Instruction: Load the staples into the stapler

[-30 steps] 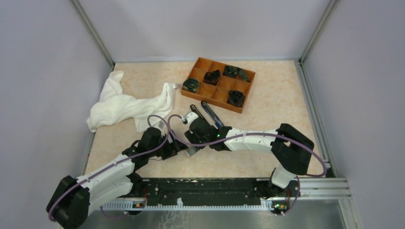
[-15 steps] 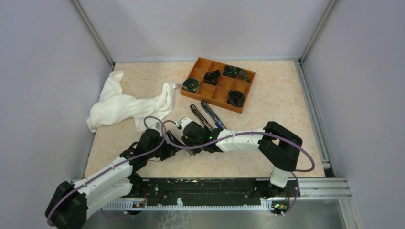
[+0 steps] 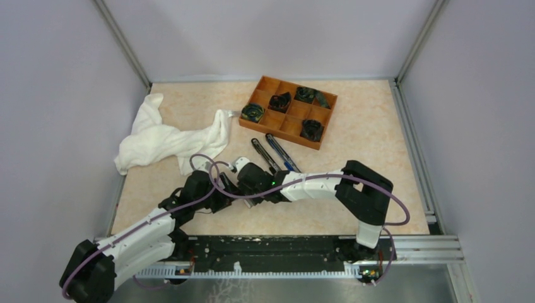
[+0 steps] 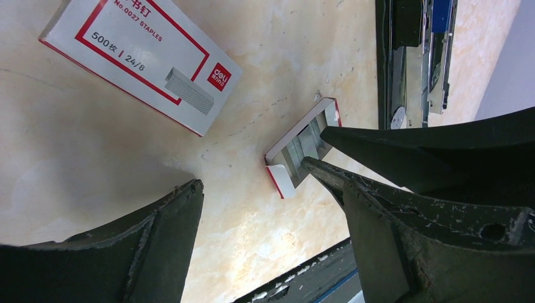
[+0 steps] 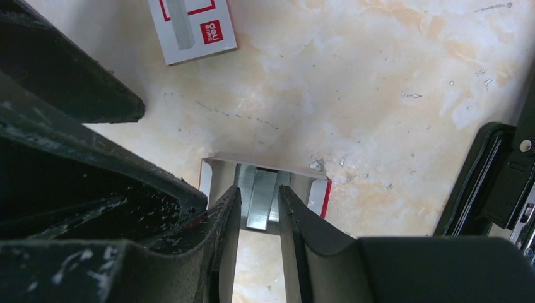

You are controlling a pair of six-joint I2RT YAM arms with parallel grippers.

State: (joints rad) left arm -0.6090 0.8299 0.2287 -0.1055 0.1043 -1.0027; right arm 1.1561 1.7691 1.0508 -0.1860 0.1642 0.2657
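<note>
The staples (image 5: pixel 260 203) are silver strips lying in the open inner tray of their carton (image 5: pixel 213 177) on the table. My right gripper (image 5: pixel 260 189) is down in the tray with its fingers closed to a narrow gap around one strip. The tray also shows in the left wrist view (image 4: pixel 281 178). The white, red-labelled carton sleeve (image 4: pixel 126 57) lies apart. My left gripper (image 4: pixel 251 173) is wide open and empty beside the tray; in the top view it (image 3: pixel 222 194) is close to the right gripper (image 3: pixel 247 192). The black stapler (image 3: pixel 264 154) lies just beyond them.
A blue-and-black stapler (image 3: pixel 280 150) lies next to the black one. An orange compartment tray (image 3: pixel 264 85) holding dark items stands at the back. A white towel (image 3: pixel 165 140) lies crumpled at the left. Metal frame rails border the table.
My right arm has swung left and its gripper has come closer to the left gripper. The left gripper has stayed almost still.
</note>
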